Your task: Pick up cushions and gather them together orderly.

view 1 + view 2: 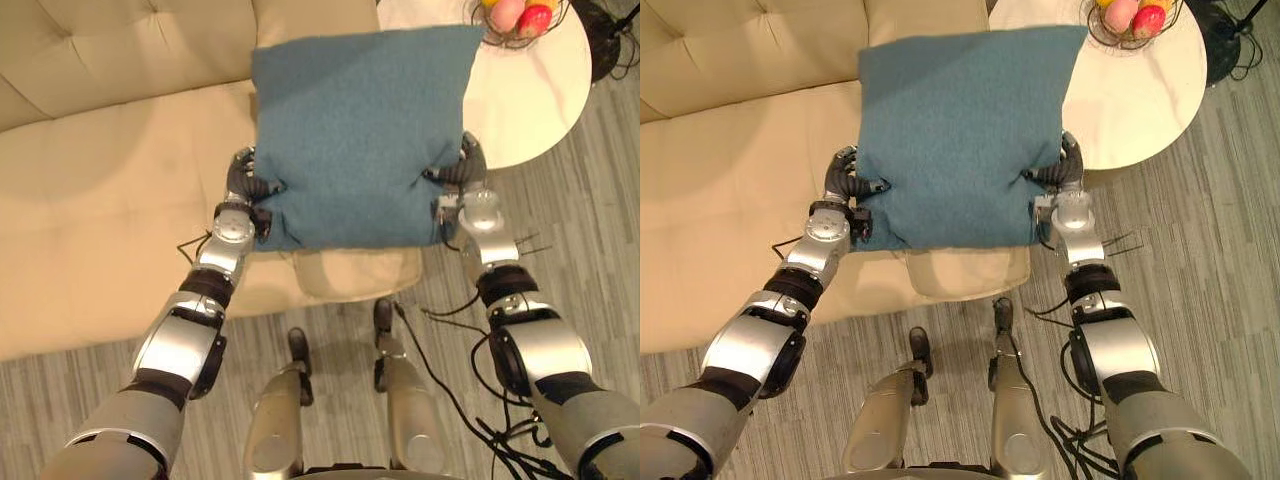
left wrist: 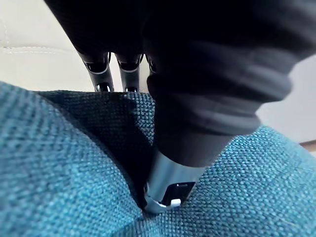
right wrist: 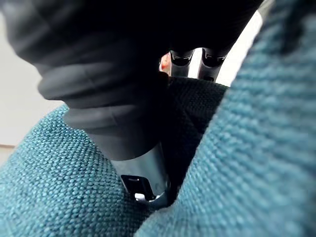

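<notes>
Both hands are clamped on a teal cushion (image 1: 355, 140), one at each side edge, a little nearer than its middle. On the left edge the left hand (image 1: 248, 185) pinches it, and in the left wrist view its thumb (image 2: 165, 190) is sunk into a deep fold of the weave while its fingers (image 2: 98, 74) reach round the far side of the edge. On the right edge the right hand (image 1: 462, 172) grips the same way: the thumb (image 3: 143, 180) is pressed into the fabric and the fingers (image 3: 180, 61) are curled behind it. The cloth puckers inward at both grips.

Between the hands the teal cushion is spread broad and square, its face turned up toward the head camera. It hangs over the right end of a cream sofa (image 1: 100, 180), and its far edge reaches toward the tufted back. What looks like the front end of the sofa's cream right armrest sticks out below its near edge, at the front of the seat and slightly past it.

Far right, just beside the sofa, stands a round white table (image 1: 535, 105), and the teal cushion's far right corner overlaps its rim in view. A wire bowl (image 1: 500, 38) sits at the table's far side, holding pink and red fruit (image 1: 522, 15). Grey striped floor (image 1: 590, 230) lies near and right of the sofa.
</notes>
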You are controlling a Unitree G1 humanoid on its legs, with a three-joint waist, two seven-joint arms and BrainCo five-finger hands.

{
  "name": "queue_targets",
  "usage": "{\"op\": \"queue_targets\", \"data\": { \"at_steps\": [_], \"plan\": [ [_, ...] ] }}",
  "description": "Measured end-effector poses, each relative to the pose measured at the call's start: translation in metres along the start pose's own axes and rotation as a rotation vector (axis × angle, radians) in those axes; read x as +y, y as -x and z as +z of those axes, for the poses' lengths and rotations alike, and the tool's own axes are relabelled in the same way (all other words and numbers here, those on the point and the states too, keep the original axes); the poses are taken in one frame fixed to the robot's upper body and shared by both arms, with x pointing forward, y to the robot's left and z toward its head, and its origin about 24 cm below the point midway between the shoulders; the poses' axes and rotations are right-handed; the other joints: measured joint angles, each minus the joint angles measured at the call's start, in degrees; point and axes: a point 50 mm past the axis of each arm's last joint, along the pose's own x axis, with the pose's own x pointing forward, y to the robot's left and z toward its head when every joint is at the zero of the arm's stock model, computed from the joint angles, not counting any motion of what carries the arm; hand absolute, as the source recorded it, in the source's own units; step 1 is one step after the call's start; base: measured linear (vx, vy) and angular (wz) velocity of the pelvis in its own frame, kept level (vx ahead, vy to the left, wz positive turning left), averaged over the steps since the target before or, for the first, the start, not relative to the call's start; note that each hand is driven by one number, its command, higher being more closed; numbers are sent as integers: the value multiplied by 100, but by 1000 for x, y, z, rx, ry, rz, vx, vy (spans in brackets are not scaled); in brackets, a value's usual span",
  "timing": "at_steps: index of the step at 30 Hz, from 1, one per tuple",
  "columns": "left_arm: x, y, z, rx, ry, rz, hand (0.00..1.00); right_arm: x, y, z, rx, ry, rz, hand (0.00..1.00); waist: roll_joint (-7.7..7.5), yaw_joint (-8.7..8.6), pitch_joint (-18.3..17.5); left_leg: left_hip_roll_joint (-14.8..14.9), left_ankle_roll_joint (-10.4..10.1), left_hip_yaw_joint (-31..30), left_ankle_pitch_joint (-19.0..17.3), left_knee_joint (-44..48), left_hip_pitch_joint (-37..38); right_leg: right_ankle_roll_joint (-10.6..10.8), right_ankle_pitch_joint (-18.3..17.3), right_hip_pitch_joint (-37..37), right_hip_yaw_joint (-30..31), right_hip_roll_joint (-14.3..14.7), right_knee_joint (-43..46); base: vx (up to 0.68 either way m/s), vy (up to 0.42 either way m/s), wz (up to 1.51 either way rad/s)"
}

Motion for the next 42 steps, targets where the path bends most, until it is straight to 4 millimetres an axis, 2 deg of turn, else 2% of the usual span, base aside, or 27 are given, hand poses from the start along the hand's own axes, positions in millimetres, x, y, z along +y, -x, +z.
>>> {"op": "queue_targets", "data": {
  "at_steps": [5,8,10,13,15,19,22,23,26,28,31,32,33,34,35,36,37,38,39,40,42],
  "plan": [
    [-1,5,13,-80,52,15,100,4,9,13,-102,-2,37,100,-1,-18,-1,-6,-4,-29,162,-194,23,4,155,69,12,16,-261,-42,-63,1],
    [-4,22,6,-114,90,0,100,1,28,-2,-108,-10,41,100,-2,-39,-2,-5,-7,-81,178,-239,166,7,157,286,0,59,-407,11,-46,6],
    [-9,46,-13,-98,127,-13,100,-4,54,-26,-82,-9,39,100,-3,-69,-10,23,-8,-145,178,-359,464,8,157,604,-5,111,-529,50,-37,6],
    [-14,81,-34,-69,191,-15,100,-7,88,-38,-96,-3,33,100,1,-161,-27,12,-8,-144,176,-440,688,9,156,837,0,146,-598,12,-9,0],
    [-17,101,-46,-41,223,-10,100,-10,108,-45,-94,-1,24,100,-2,-161,-33,3,-8,-143,176,-492,893,9,156,1066,-1,143,-688,8,2,2],
    [-12,151,-74,51,249,12,100,-7,155,-61,-57,-7,50,100,14,-127,-614,28,-38,-141,148,-612,1175,23,144,1405,11,179,-877,0,0,0],
    [-11,176,-81,79,251,19,100,-7,176,-70,-21,-36,60,100,19,-74,-939,33,-41,-127,145,-757,1435,118,58,1623,47,193,-885,-9,-7,1],
    [-11,186,-81,82,242,22,100,-7,186,-72,-12,-54,63,100,25,11,-1080,33,-41,-76,145,-817,1568,119,44,1704,101,202,-883,-8,9,-19],
    [-7,201,-81,81,217,36,100,-2,197,-72,-4,-71,93,100,20,101,-1347,8,-41,117,145,-818,1783,128,49,1736,314,202,-836,-15,23,-34],
    [-5,204,-80,71,199,39,100,2,199,-72,-4,-84,109,100,17,159,-1357,4,-30,316,137,-792,1862,142,50,1703,493,216,-678,-70,24,-41],
    [-5,202,-78,61,191,36,100,3,200,-72,-5,-83,121,100,4,127,-1352,-28,10,320,114,-517,1751,361,-123,1375,635,148,56,-130,35,-2],
    [-6,202,-78,58,192,35,100,2,200,-72,-6,-74,123,100,1,111,-1357,4,49,274,134,-407,1655,575,-150,1323,674,154,161,-197,-3,52],
    [-6,198,-75,44,193,29,100,1,200,-72,-8,-66,123,100,0,68,-1351,25,165,63,167,-231,1441,481,-1075,990,965,127,1630,-172,-22,83],
    [-7,197,-75,42,194,26,100,1,200,-72,-5,-65,122,100,-18,26,-1358,-10,169,-116,203,-167,1391,395,-1467,922,1016,104,2349,-135,-112,114],
    [-7,197,-75,45,193,25,100,1,200,-73,-3,-67,122,100,-57,10,-1377,-83,154,-340,296,-127,1348,534,-1861,975,1140,83,3094,-64,-130,119],
    [-7,197,-76,46,193,26,100,2,200,-72,-11,-56,129,100,-86,60,-1420,-129,104,-597,417,-85,1202,619,-2132,1245,1285,116,3418,-145,-239,116],
    [-7,196,-74,40,195,27,100,4,197,-68,-33,-52,139,100,-95,199,-1472,-122,24,-799,546,-2,905,477,-2415,1445,1420,203,2995,-189,-241,89],
    [-7,196,-74,37,197,27,100,4,195,-66,-47,-51,144,100,-64,249,-1486,-94,-35,-886,638,4,736,436,-2495,1483,1426,244,2715,-344,-304,79],
    [-10,195,-73,33,205,24,100,4,191,-63,-65,-41,150,100,39,335,-1530,-7,-147,-1126,892,-132,428,259,-2639,1539,1337,350,2119,-331,-234,91],
    [-14,197,-73,46,228,23,100,0,189,-64,-65,-17,154,100,316,327,-1518,215,-142,-1413,1072,-384,279,96,-2401,1535,991,600,1873,-337,-220,101],
    [-17,198,-74,57,243,13,100,-2,190,-73,-25,-1,146,100,378,286,-1511,532,-64,-1222,1051,-846,294,-97,-2178,1561,480,705,1803,-371,-232,117]
  ]
}}
